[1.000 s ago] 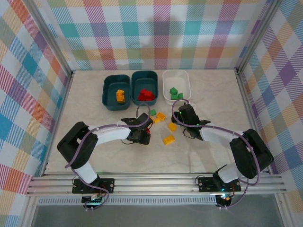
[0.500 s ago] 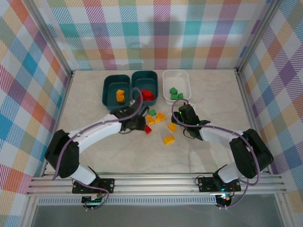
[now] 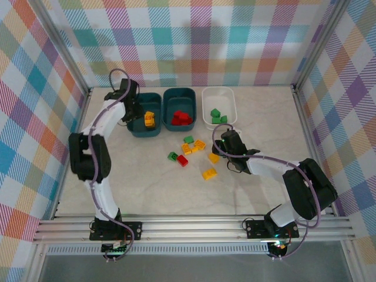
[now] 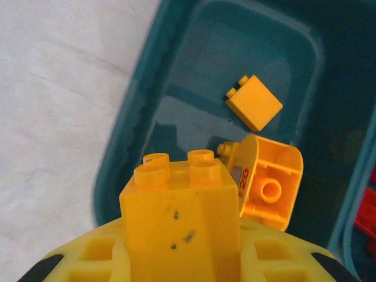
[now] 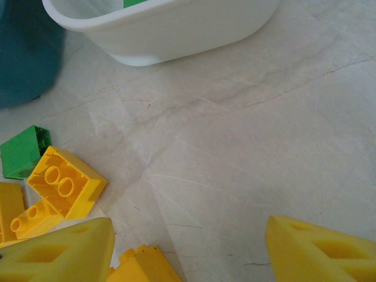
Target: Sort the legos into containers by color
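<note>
A pale marbled tabletop (image 3: 264,123) sits inside walls of pastel plaid, with three bins in a row near the far edge.

The left gripper (image 3: 130,108) is at the left teal bin (image 3: 136,130). In the left wrist view its fingers (image 4: 88,255) are pinched on a held yellow brick (image 4: 179,211), studs up, which hangs over the bin's near end. Two more yellow pieces (image 4: 254,103) lie on the bin floor just beyond it, one flat and one tipped on its side showing its hollow underside.

The middle teal bin (image 3: 168,106) holds a cluster of red bricks (image 3: 181,118). The white bin (image 3: 218,98) holds green bricks (image 3: 217,116).

Loose legos lie on the table in front of the bins: a green brick (image 3: 188,140), three yellow bricks close by it (image 3: 186,148), a second green brick (image 3: 173,156) touching a red brick (image 3: 183,160), and two yellow bricks (image 3: 213,157) (image 3: 209,173) nearer the arms.

The right gripper (image 3: 222,144) is low over the table just in front of the white bin. In the right wrist view its fingers (image 5: 59,249) are spread wide with a yellow brick partly showing between them, gripping nothing.
</note>
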You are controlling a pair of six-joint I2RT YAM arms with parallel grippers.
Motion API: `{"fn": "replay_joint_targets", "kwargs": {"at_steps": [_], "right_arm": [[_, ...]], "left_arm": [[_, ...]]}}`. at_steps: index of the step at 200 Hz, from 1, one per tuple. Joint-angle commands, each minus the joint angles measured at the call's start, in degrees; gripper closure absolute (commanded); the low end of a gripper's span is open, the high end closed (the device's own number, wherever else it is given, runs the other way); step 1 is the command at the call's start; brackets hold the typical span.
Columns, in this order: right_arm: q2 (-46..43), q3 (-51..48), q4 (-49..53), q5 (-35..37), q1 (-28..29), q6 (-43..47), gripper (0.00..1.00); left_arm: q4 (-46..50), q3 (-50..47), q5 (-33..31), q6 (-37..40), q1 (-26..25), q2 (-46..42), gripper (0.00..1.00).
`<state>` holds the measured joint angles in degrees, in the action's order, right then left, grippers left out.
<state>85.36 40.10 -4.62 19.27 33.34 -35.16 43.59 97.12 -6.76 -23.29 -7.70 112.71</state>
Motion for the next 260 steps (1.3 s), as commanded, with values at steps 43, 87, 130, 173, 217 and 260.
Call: {"fn": "replay_joint_targets", "kwargs": {"at_steps": [43, 87, 130, 173, 217, 260], "right_arm": [[-0.6, 1.3, 0.0, 0.7, -0.2, 1.0, 0.31], [0.0, 1.5, -0.3, -0.6, -0.1, 1.2, 0.31], [0.0, 1.5, -4.5, -4.2, 3.7, 7.6, 0.31], [7.4, 10.0, 0.9, -13.5, 10.4, 20.6, 0.3], [17.2, 19.4, 10.0, -20.7, 12.7, 22.9, 0.28], [26.8, 27.1, 14.3, -19.4, 15.1, 23.4, 0.29]], "left_arm": [[5.2, 7.7, 4.9, -1.3, 0.1, 8.5, 0.57], [1.8, 2.1, 3.6, -3.2, 0.1, -2.6, 0.21], [-6.5, -14.8, 7.9, -6.5, -0.2, -19.7, 0.14], [-17.7, -48.9, 14.1, -13.9, -1.0, -44.7, 0.02], [-10.2, -69.7, 13.2, -20.2, -0.8, -74.6, 0.0], [-11.1, -80.7, 17.4, -28.8, -0.7, -89.9, 0.0]]}}
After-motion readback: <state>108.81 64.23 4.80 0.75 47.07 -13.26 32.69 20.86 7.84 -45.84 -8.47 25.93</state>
